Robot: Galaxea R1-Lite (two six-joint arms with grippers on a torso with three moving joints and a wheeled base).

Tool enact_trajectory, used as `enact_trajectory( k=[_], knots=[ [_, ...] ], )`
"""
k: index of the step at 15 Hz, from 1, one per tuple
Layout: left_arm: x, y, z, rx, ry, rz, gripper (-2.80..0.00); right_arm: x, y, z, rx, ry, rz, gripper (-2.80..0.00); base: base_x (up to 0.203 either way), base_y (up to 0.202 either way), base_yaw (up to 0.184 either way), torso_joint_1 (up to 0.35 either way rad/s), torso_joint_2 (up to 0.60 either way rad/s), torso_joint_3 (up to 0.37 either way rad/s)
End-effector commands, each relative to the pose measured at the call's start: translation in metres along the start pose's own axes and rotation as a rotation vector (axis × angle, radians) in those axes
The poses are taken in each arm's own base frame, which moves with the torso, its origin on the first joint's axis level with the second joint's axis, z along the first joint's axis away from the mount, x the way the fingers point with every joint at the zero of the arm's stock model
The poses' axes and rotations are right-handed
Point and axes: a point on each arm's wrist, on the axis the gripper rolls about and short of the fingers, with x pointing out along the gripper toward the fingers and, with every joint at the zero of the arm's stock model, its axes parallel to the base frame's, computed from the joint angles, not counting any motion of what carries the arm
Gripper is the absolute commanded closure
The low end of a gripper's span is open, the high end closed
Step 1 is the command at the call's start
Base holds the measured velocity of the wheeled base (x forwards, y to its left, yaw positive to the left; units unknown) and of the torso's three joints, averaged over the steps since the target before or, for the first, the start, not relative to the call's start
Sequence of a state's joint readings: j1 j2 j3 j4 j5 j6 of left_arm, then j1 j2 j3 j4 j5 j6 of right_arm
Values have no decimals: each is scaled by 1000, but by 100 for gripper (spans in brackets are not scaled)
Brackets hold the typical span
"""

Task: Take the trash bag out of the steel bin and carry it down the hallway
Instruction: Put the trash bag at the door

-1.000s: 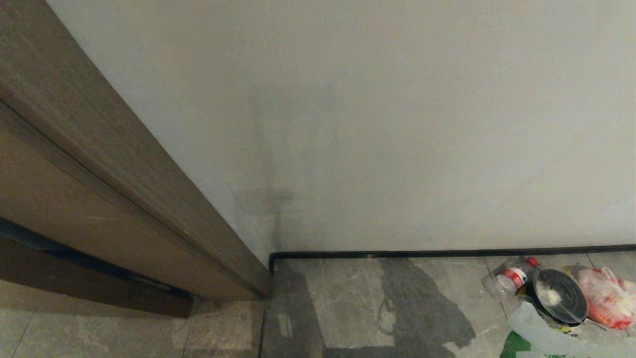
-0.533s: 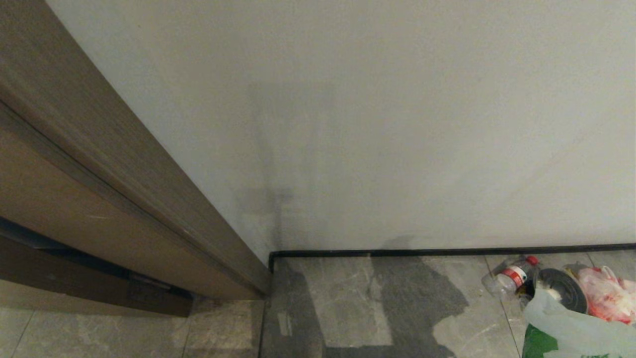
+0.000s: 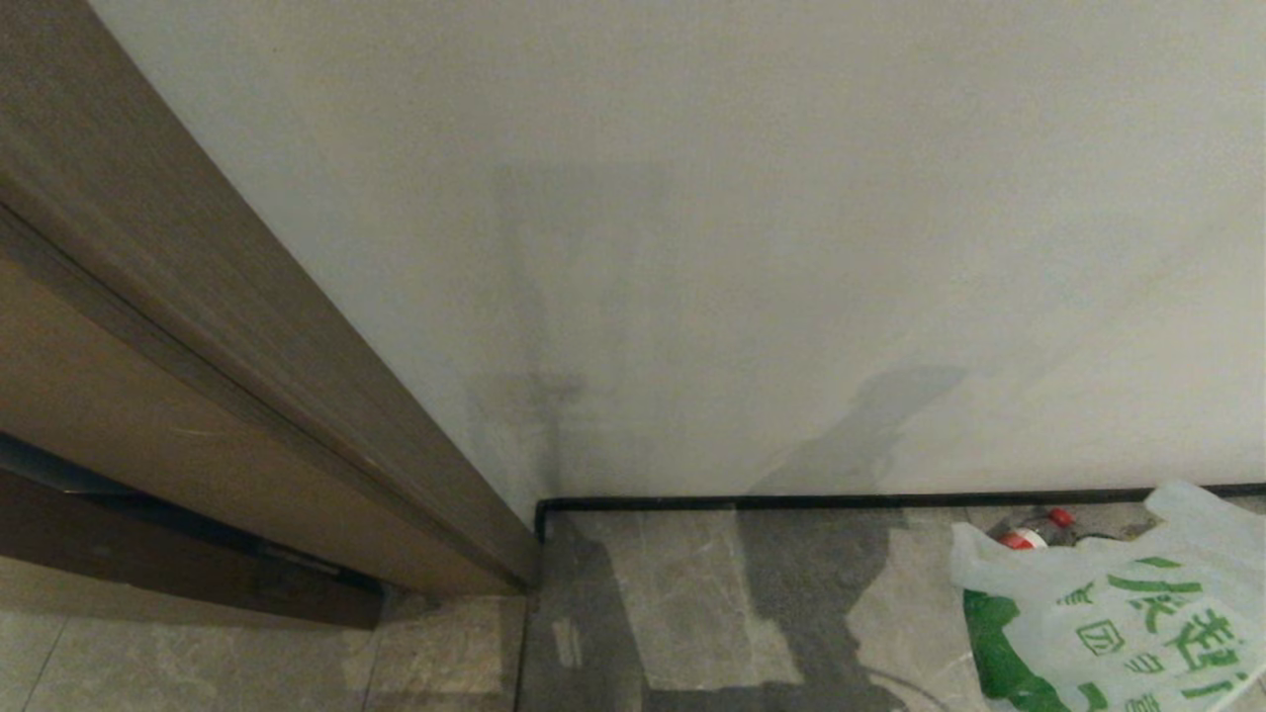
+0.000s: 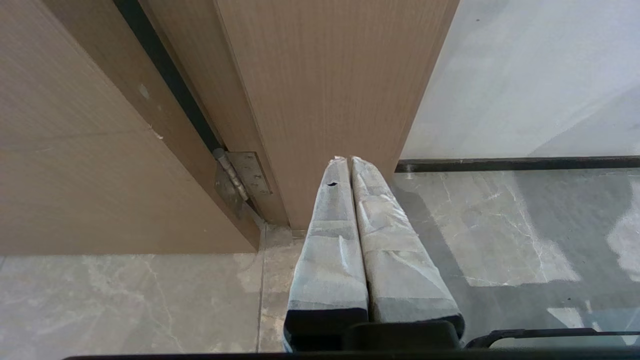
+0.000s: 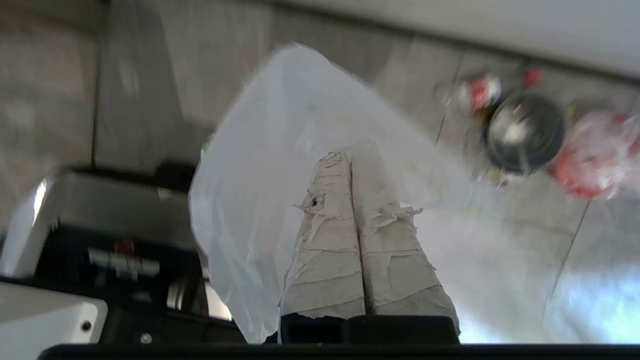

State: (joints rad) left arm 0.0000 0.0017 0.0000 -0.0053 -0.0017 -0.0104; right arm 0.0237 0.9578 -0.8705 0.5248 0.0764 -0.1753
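Grey floor tiles (image 3: 692, 593) lie beneath the trash bag (image 3: 1137, 603) pinched in the right tool (image 5: 350, 156).

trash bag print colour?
Green characters and a green band on the thin white trash bag. Clearest in the head view, low on the right.

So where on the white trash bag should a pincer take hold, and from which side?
At the bunched top film of the trash bag, from above: it is thin and limp, so gathered plastic pinches flat and the bag hangs below. The right pincer is shut on it there.
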Motion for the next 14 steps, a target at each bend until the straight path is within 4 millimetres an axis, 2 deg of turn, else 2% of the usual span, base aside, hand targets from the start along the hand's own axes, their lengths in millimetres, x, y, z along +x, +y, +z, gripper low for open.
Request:
enact_trajectory(
  k=[1, 6, 8, 10, 11, 14],
  knots=[
    [0, 0, 0, 0, -1, 0, 0, 49, -2, 17, -16, 169, 39, 0, 0, 0, 0, 0, 0, 0],
    [0, 0, 0, 0, -1, 0, 0, 91, 3, 34, -61, 163, 45, 0, 0, 0, 0, 0, 0, 0],
    [0, 0, 0, 0, -1, 0, 0, 106, 15, 41, -109, 158, 53, 0, 0, 0, 0, 0, 0, 0],
    [0, 0, 0, 0, -1, 0, 0, 120, 22, 39, -128, 190, 48, 0, 0, 0, 0, 0, 0, 0],
    [0, 0, 0, 0, -1, 0, 0, 126, 23, 37, -132, 212, 51, -280, 0, 0, 0, 0, 0, 0],
    [0, 0, 0, 0, -1, 0, 0, 144, 32, 42, -157, 179, 56, -280, 0, 0, 0, 0, 0, 0]
  ],
)
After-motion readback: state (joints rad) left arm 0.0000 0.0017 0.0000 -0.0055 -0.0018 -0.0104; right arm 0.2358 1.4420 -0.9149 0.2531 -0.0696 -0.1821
